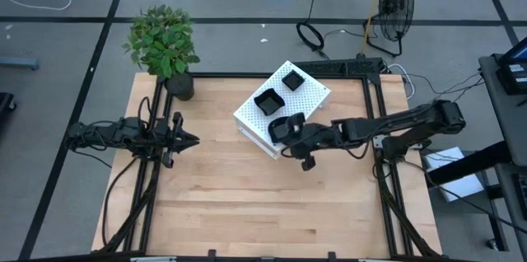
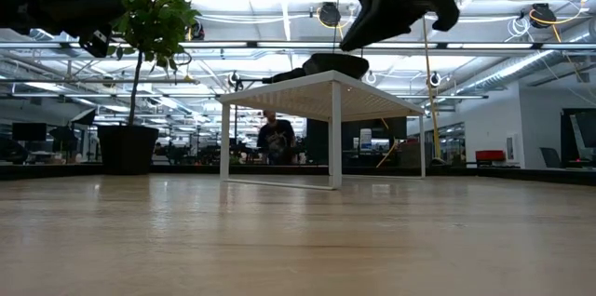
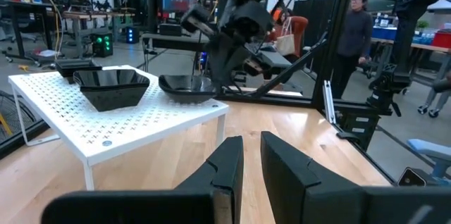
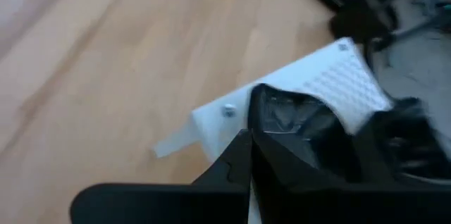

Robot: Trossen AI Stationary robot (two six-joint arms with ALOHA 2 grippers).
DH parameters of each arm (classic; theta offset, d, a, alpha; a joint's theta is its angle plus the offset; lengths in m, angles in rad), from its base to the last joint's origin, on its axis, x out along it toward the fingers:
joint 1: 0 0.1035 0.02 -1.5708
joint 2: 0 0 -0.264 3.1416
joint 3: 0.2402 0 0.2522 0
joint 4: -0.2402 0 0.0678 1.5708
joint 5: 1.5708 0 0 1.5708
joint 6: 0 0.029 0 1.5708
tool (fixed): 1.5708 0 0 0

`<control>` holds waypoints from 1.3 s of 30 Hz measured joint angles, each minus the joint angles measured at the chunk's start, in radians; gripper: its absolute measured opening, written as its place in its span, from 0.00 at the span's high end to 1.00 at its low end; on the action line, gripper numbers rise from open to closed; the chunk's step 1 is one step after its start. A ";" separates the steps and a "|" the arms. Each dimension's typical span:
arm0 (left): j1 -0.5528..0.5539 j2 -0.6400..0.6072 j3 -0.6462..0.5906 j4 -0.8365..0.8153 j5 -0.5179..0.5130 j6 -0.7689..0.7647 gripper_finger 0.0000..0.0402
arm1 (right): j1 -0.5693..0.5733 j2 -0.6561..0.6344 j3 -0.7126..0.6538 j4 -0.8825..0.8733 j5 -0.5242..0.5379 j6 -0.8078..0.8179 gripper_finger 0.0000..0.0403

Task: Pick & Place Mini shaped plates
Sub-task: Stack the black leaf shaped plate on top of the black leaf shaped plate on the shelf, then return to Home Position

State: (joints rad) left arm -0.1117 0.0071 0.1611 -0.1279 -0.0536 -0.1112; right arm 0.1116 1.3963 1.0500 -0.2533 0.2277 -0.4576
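1. Over the near corner of the white perforated metal stand (image 1: 282, 108), the right gripper (image 1: 290, 134) sits at the rim of a glossy black rounded mini plate (image 1: 284, 125). Its fingers are shut; whether they pinch that rim or only rest beside it, cannot tell.
2. Right wrist view: the same black plate (image 4: 296, 122) fills the space just ahead of the dark fingers, lying on the stand's white corner (image 4: 218, 122).
3. Left wrist view: the plate (image 3: 187, 86) rests flat on the perforated top, right gripper (image 3: 222, 69) angled down onto its far side.
4. Right arm (image 1: 395, 122) reaches in from the right edge of the wooden table (image 1: 255, 196), stretched almost level, wrist tipped down.
5. Two more glossy black mini plates on the stand: a petal-rimmed one (image 1: 265, 101) mid-top, a small square one (image 1: 292, 78) near the far corner. Apart from each other.
6. Left gripper (image 1: 188, 139) hovers at the table's left side, holding nothing; fingers (image 3: 229, 171) parted by a narrow gap. Left arm lies low, pointing at the stand.
7. Potted green plant (image 1: 165, 48) stands at the far left corner.
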 joint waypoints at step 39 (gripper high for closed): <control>0.000 0.000 0.000 -0.001 0.000 -0.001 0.86 | 0.106 -1.352 -0.833 0.132 -0.020 0.596 1.00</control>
State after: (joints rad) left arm -0.1120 0.0074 0.1612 -0.1287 -0.0532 -0.1118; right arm 0.2180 0.0439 0.2168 -0.1216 0.2074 0.1387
